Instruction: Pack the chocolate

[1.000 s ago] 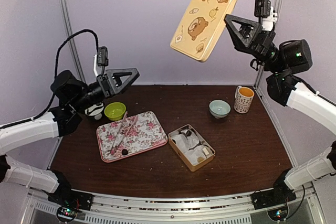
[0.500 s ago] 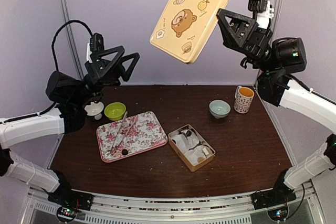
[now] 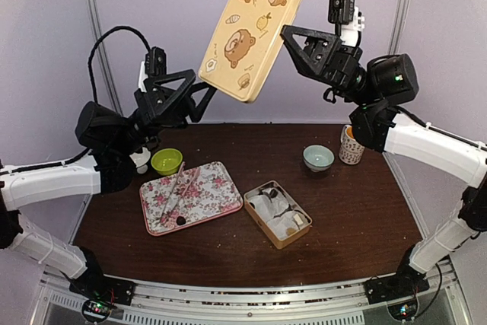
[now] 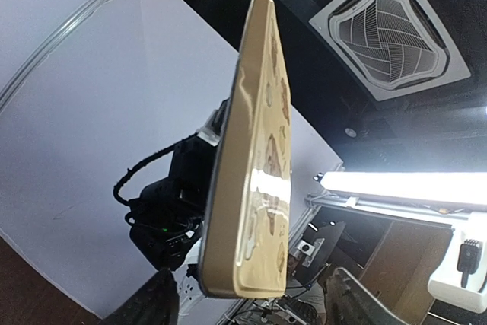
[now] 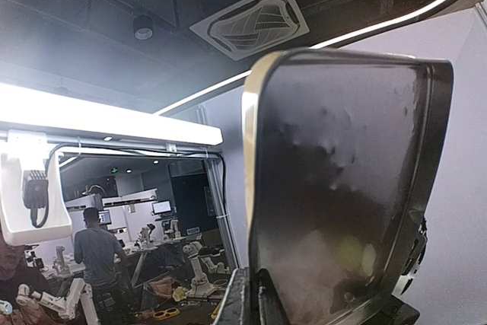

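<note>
My right gripper is shut on the edge of a yellow tin lid with bear pictures and holds it high and tilted above the table. In the right wrist view the fingers pinch the lid's rim, with its dark underside showing. My left gripper is open, raised beside the lid's lower left corner. In the left wrist view the lid stands edge-on just beyond the open left gripper. The open box holds paper cups and chocolate lumps. One dark lump lies on the floral tray.
Pink tongs lie on the tray. A green bowl and a small white bowl stand behind it. A pale blue bowl and a mug stand at the back right.
The right gripper has carried the lid to the left. The left gripper has risen and swung right, up to the lid's lower corner.
</note>
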Controlling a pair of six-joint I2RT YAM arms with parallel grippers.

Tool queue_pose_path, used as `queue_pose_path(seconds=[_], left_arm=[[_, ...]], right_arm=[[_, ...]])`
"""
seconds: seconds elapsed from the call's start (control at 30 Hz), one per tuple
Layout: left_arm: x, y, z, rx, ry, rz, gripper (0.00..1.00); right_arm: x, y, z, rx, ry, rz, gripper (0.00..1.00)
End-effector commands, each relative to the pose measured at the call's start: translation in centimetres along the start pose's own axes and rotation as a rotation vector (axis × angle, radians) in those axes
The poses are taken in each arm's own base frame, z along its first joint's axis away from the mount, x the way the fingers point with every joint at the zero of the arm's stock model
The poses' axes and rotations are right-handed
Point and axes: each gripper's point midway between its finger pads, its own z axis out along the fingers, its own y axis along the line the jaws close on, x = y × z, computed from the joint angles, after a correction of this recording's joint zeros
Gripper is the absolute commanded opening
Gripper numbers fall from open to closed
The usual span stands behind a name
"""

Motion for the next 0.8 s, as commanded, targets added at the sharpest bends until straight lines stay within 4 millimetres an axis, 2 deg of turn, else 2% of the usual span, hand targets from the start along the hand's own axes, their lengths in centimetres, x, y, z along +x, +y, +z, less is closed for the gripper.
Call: queue_pose_path(seconds=[0.0, 0.1, 0.3, 0.4, 0.43, 0.5, 0.57, 0.67, 0.77], left_arm=[[-0.6, -1.8, 0.7, 0.093, -0.016, 0.014, 0.64], [-0.5, -1.7, 0.9, 0.099, -0.010, 0.011, 0.54], [-0.7, -1.9, 0.8, 0.109, -0.019, 0.016, 0.25], [-0.8, -2.5, 0.8, 0.138, -0.026, 0.012, 0.12], [-0.9, -2.7, 0.8, 0.149, -0.025, 0.012, 0.10], [-0.8, -3.2, 0.8, 0.172, -0.020, 0.012, 0.07], [-0.8, -3.5, 0.7, 0.178, -0.014, 0.014, 0.07], [-0.5, -3.0, 0.4, 0.145, 0.000, 0.033, 0.06], [-0.1, -1.9, -0.2, 0.080, 0.022, 0.060, 0.06]], right_arm=[[-0.4, 1.3, 0.5, -0.065, -0.006, -0.028, 0.00], [0.3, 0.7, 0.2, -0.055, 0.003, -0.019, 0.00], [1.3, -0.1, -0.3, -0.028, 0.012, -0.016, 0.00], [1.4, -0.2, -0.5, -0.026, 0.014, -0.021, 0.14], [1.3, -0.1, -0.6, -0.024, 0.013, -0.021, 0.19], [1.2, -0.2, -1.0, -0.015, 0.007, -0.027, 0.36], [1.1, -0.4, -1.5, 0.006, 0.001, -0.031, 0.46], [1.3, -0.9, -2.7, 0.064, 0.017, -0.026, 0.55], [2.7, -2.2, -4.9, 0.186, 0.074, -0.014, 0.59]])
